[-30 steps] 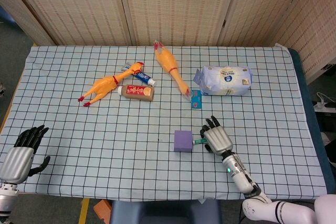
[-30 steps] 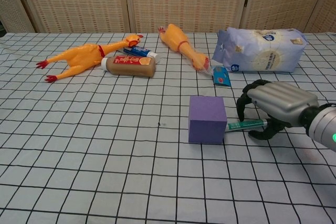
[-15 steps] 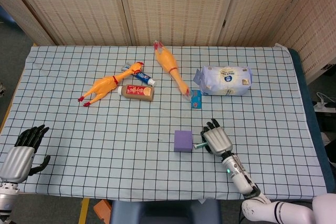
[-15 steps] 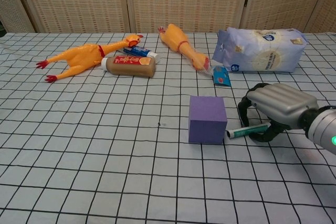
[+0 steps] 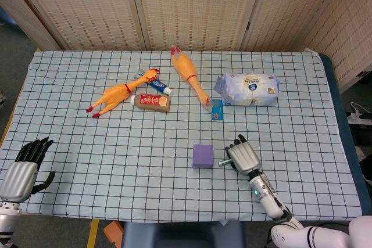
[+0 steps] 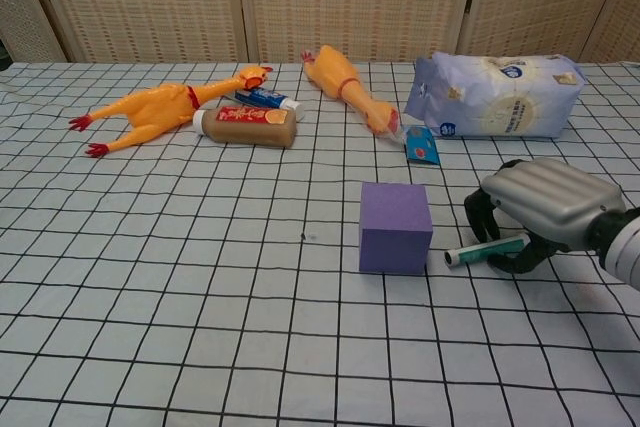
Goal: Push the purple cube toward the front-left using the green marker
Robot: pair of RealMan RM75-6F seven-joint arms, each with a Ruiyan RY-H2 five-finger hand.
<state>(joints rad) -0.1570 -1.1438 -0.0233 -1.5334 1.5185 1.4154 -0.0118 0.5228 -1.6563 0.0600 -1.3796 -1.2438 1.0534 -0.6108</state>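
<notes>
Purple cube (image 6: 396, 227) sits on the checked tablecloth (image 6: 200, 297) toward my near right, in the same spot as a second ago. What has changed is the green marker (image 6: 484, 252): its tip was against the cube's right face then, and now, in the chest view, a small gap of cloth shows between the two. My right hand (image 6: 545, 212) has drawn back to the right, taking the marker with it. Its fingers are curled down over the marker's far end and hold it low, close to the cloth. As I judge it, the cube is not being pushed at this moment, and it seems to have gone little or no way toward the front-left; I would need to bring the tip back to its right side before pushing again.

My left hand (image 5: 23, 169) appears only in the head view, at the near left corner of the table, well apart from everything, fingers spread and holding nothing. That view also lays out the whole table from above. The chest view is better for the gap itself and for how the marker lies, pointing at the cube's lower right edge. From above, only a short stub of the marker shows under my hand.
</notes>
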